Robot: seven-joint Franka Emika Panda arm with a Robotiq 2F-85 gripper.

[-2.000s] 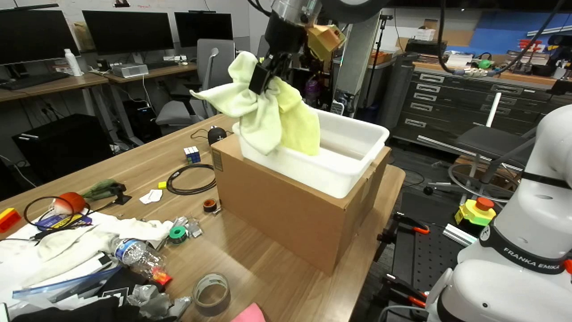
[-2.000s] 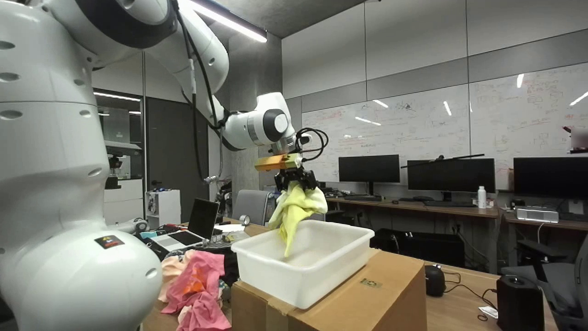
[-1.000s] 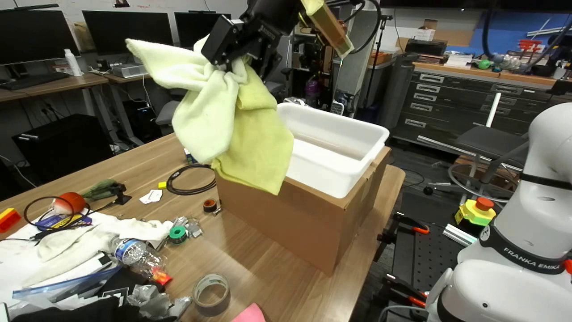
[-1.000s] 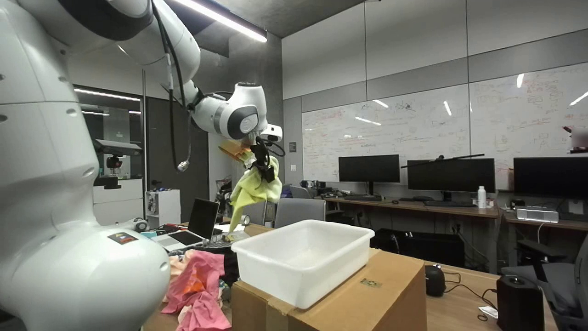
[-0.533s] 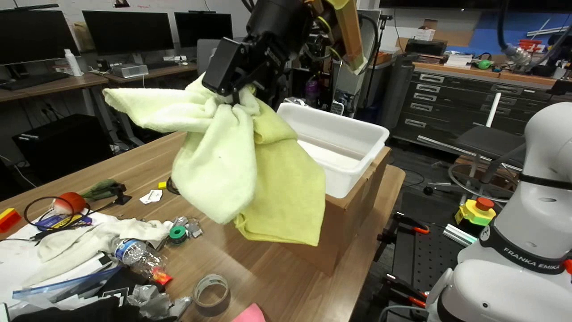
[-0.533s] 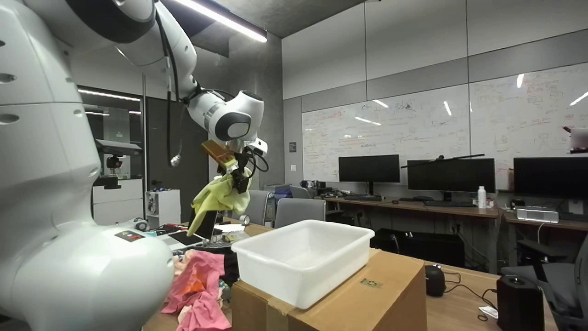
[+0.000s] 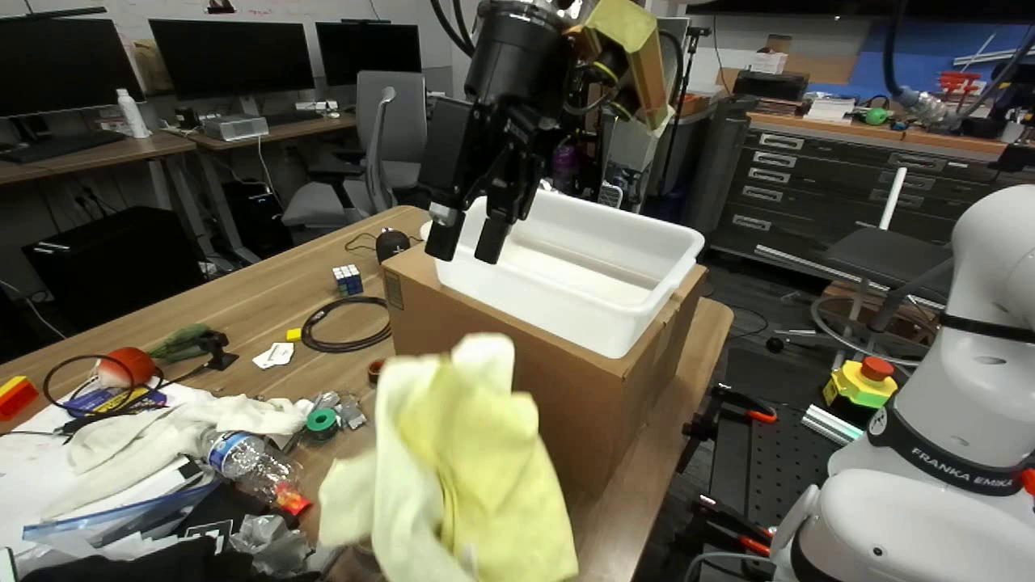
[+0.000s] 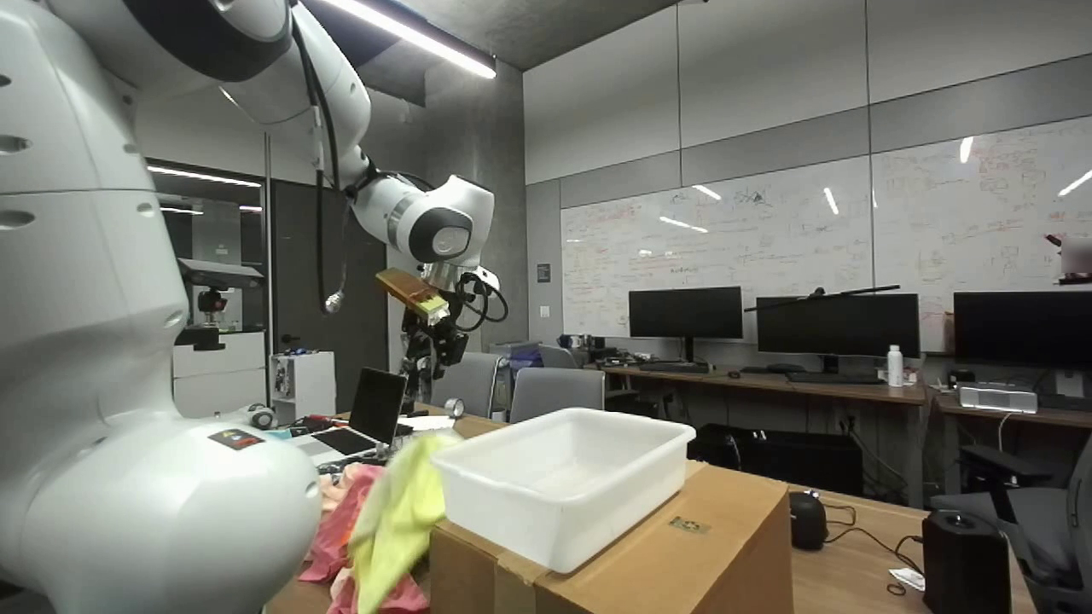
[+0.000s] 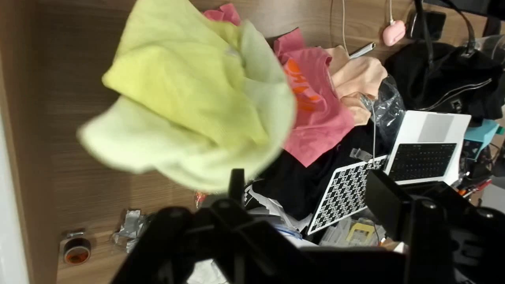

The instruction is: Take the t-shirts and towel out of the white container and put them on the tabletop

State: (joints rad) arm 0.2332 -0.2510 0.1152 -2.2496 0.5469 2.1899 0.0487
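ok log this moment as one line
black two-finger pincer: open, empty; yellow-green cloth towel: below it, blurred, apparently falling; white rectangular plastic container: on brown cardboard box, no cloth visible inside

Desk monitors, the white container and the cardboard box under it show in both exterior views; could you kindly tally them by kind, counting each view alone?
Desk monitors: 3
White container: 1
Cardboard box: 1
Total per view: 5

Yellow towel (image 7: 477, 477) midair, pink t-shirt (image 9: 321, 108) rumpled on tabletop (image 9: 94, 193), white container (image 8: 503, 512) upright
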